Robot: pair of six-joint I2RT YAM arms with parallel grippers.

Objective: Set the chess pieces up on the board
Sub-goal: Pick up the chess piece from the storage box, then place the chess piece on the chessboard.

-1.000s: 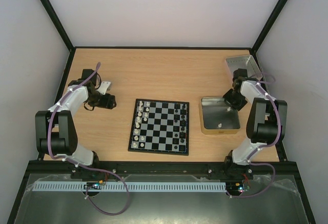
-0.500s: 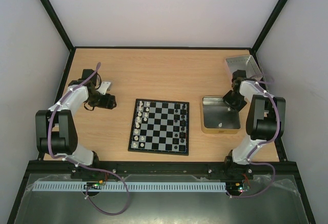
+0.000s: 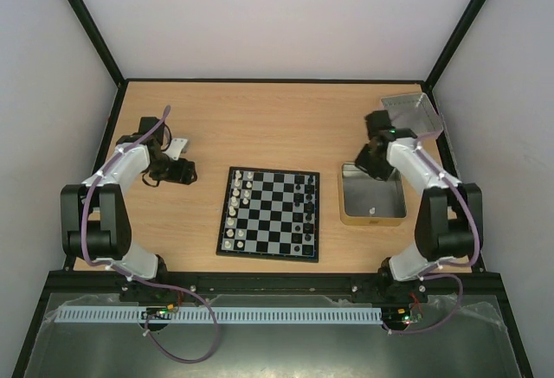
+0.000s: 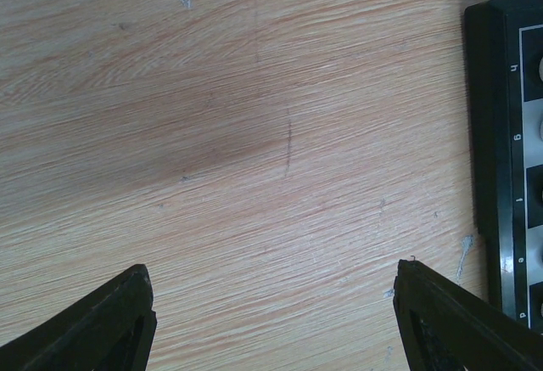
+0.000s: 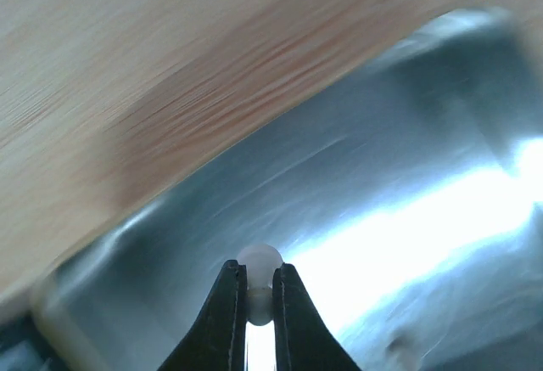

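— Which step is this?
— The carry. My right gripper (image 5: 258, 271) is pinched on a white piece (image 5: 260, 256), smooth plastic with a round head, above the shiny metal tin (image 5: 407, 218). My left gripper (image 4: 271, 320) hangs spread over the grained table (image 4: 212, 133).
— Next?
— Across to the flat checkered board (image 3: 269, 214), I judge, then an upright set-down on white's side.

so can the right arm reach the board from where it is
Probably yes: the right pincer, shut on a white piece over the tin, hangs just beside the board, with only table between.
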